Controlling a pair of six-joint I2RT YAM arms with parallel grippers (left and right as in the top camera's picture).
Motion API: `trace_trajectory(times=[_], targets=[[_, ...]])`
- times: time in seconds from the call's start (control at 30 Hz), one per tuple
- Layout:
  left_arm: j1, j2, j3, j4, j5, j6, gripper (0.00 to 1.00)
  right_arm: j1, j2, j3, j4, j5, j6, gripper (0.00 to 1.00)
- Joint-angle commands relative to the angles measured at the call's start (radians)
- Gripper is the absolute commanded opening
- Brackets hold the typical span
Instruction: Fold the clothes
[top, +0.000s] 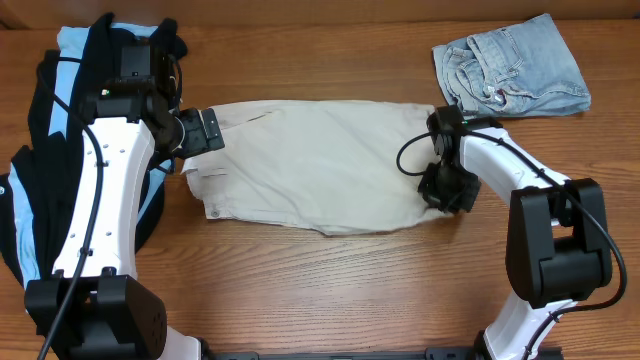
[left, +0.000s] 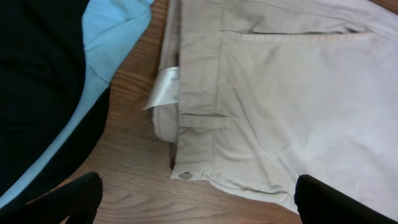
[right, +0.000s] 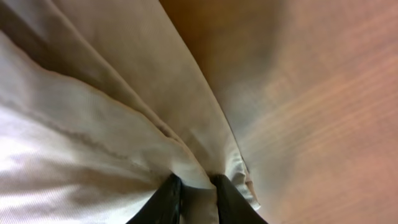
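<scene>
Across the middle of the tabletop (top: 330, 290) the beige shorts (top: 310, 165) lie spread flat, with the waistband (left: 199, 93) toward the left arm and the leg ends toward the right arm. At the waistband end the left pincer (top: 203, 131) stands wide open with nothing between its fingers; whether it touches the cloth I cannot tell. At the leg end the right pincer (top: 447, 188) is clenched on a bunched fold of the beige shorts, its fingers (right: 166, 200) nearly together with cloth pinched between them. Denim shorts (top: 510, 65) lie folded near the far right corner, close beside the beige shorts. A black and light-blue garment (top: 40, 150) is heaped at the left, under the left arm and just beside the waistband.
</scene>
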Motion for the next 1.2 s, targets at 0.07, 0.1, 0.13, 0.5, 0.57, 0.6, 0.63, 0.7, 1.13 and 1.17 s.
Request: trace_trajectory(times=[0.07,0.1,0.13,0.5,0.57,0.6,0.63,0.7,1.13,1.17], targets=[[-0.003,0.01,-0.009,-0.013,0.0,0.058,1.0,-0.012,-0.022,-0.032,-0.108,0.041,0.068,0.21],[-0.003,0.014,-0.01,-0.013,0.0,0.058,1.0,-0.012,-0.039,-0.032,-0.127,0.041,0.068,0.21],[-0.003,0.019,-0.011,-0.012,0.0,0.058,1.0,-0.012,-0.057,-0.032,-0.138,0.041,0.068,0.21],[0.013,0.055,-0.013,0.005,0.002,0.233,1.0,-0.012,-0.378,0.057,-0.092,-0.015,-0.216,0.85],[0.022,0.059,-0.013,0.03,0.009,0.284,1.0,-0.012,-0.406,0.058,-0.029,-0.037,-0.278,0.97],[0.027,0.063,-0.013,0.04,0.012,0.306,1.0,-0.012,-0.409,0.058,-0.001,-0.04,-0.29,1.0],[0.032,0.07,-0.013,0.05,0.019,0.327,1.0,-0.012,-0.408,0.058,0.018,-0.04,-0.293,1.0],[0.045,0.098,-0.013,0.068,0.063,0.384,1.0,-0.012,-0.398,0.056,0.061,-0.047,-0.312,1.0],[0.101,0.358,-0.013,0.154,0.321,0.492,1.0,-0.012,-0.372,0.055,0.085,-0.047,-0.383,1.0],[0.101,0.37,-0.013,0.156,0.324,0.491,1.0,-0.012,-0.372,0.055,0.082,-0.047,-0.383,1.0]])
